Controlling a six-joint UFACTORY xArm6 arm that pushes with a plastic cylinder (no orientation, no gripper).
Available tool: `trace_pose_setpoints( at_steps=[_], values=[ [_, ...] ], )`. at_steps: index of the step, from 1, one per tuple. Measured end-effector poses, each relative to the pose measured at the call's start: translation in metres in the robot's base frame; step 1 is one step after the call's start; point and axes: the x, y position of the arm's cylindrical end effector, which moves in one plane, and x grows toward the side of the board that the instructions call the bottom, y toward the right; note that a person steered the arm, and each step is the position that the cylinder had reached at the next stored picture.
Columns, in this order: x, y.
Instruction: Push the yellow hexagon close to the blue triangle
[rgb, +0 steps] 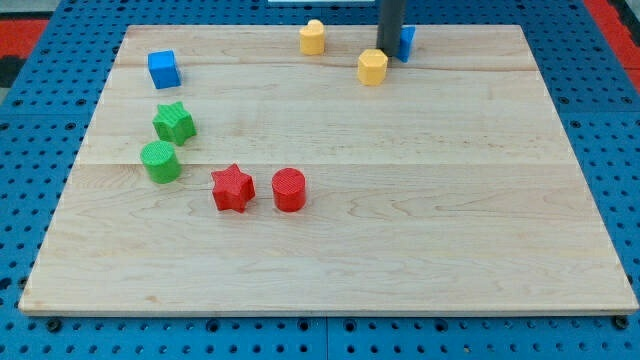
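The yellow hexagon (373, 67) lies near the view's top, right of centre. The blue triangle (406, 41) sits just above and right of it, partly hidden behind my rod. My tip (387, 50) is between the two, touching or nearly touching the hexagon's upper right side and in front of the triangle. A small gap separates the hexagon from the triangle.
A second yellow block (313, 37) sits at the top centre. A blue cube (163, 69) is at the upper left. A green star (174, 123) and green cylinder (160, 162) are at the left. A red star (232, 188) and red cylinder (289, 189) sit near the centre.
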Motion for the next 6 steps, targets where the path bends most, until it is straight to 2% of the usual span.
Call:
trace_pose_setpoints(
  at_steps=[2, 3, 4, 6],
  values=[
    [0.105, 0.001],
    [0.105, -0.093],
    [0.069, -0.104],
    [0.043, -0.042]
  ],
)
